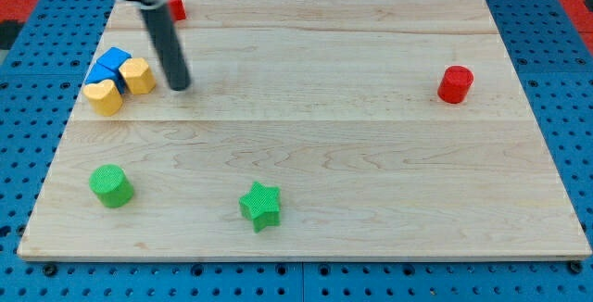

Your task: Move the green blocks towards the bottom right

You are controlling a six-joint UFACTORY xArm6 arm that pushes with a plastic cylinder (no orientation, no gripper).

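Right, the rod ends in my tip [180,86], a bare end with no hand on it, so nothing is grasped; it rests on the wooden table [371,154] near the view's top left. Just to the tip's left sits a tight cluster: a yellow block [139,76], a second yellow block [104,96] and two blue blocks [111,62] touching one another. Well below the tip and slightly left lies the green cylinder [111,185]. The green star [260,206] lies well below and to its right. A red block [176,6] peeks out just above, behind the rod. A red cylinder [455,84] stands far off right.
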